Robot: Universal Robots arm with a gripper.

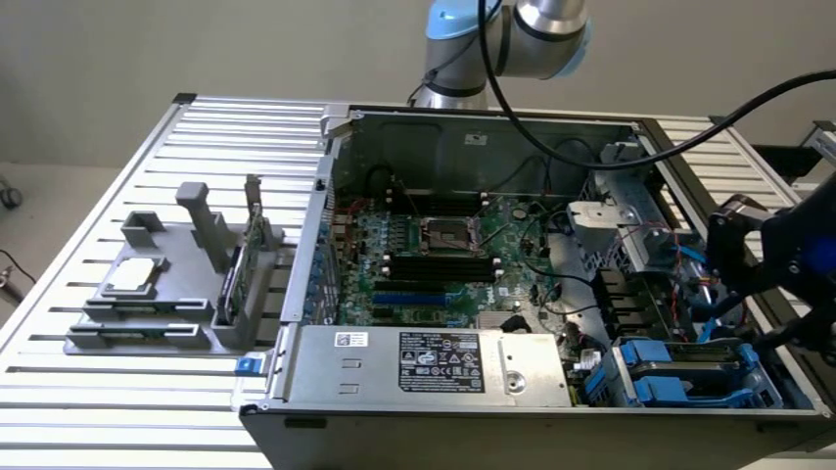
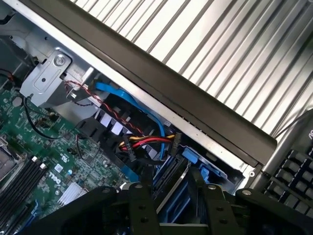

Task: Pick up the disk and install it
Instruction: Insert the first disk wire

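The disk (image 1: 692,364) sits low in the drive bay at the near corner of the open computer case, on the exterior view's right, with its bright blue side rails showing. My gripper (image 1: 731,318) hangs just above that bay. In the wrist view the two black fingers (image 2: 142,205) stand apart on either side of the disk (image 2: 177,182), whose silver edge and blue rails lie between them and deeper in the bay. The gripper (image 2: 173,188) is open, and I see no finger pressing on the disk.
The motherboard (image 1: 432,255) fills the case floor, with the power supply (image 1: 432,362) along the near side. Blue, red and yellow cables (image 2: 146,139) run beside the bay. A grey fixture (image 1: 170,304) holding a small square silver part (image 1: 137,277) stands on the slatted table. A keyboard (image 2: 293,176) lies outside the case wall.
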